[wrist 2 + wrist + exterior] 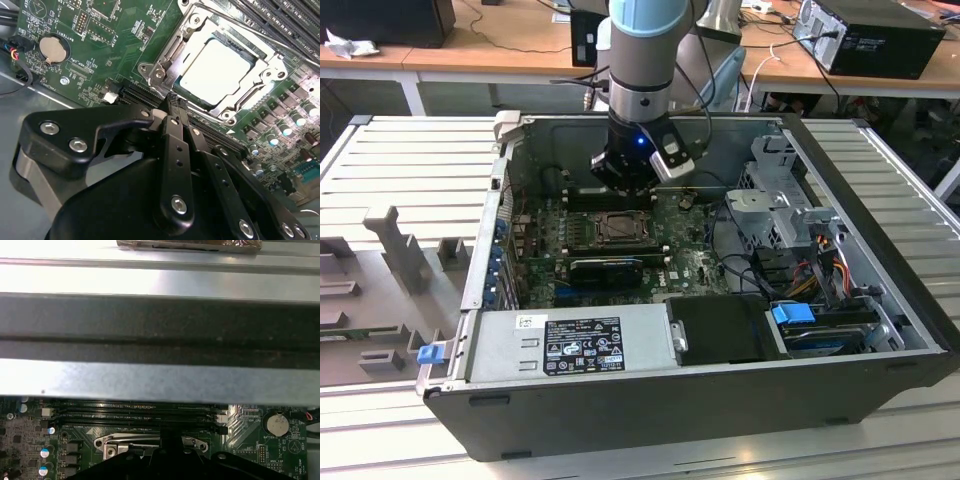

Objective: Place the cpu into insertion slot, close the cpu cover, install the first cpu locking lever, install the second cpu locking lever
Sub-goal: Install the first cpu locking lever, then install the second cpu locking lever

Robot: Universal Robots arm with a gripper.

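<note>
The cpu (220, 64) lies flat in the insertion slot (620, 229), its pale metal face showing through the window of the cpu cover (250, 86). The cover lies down over the chip. A thin locking lever rod (260, 34) runs along one side of the socket. My gripper (173, 101) is shut with nothing between its fingers. Its tips hang just off the socket's corner, above the long black card slot beside it. In the exterior view the gripper (623, 192) hovers over the socket's far edge. The first wrist view catches the socket's metal edge (150, 442).
The open computer case (880, 250) surrounds the motherboard (695, 265). A power supply (580, 345) sits at the near side and a drive cage with cables (790, 220) on the exterior view's right. Memory slots (135, 412) and a coin battery (50, 48) flank the socket.
</note>
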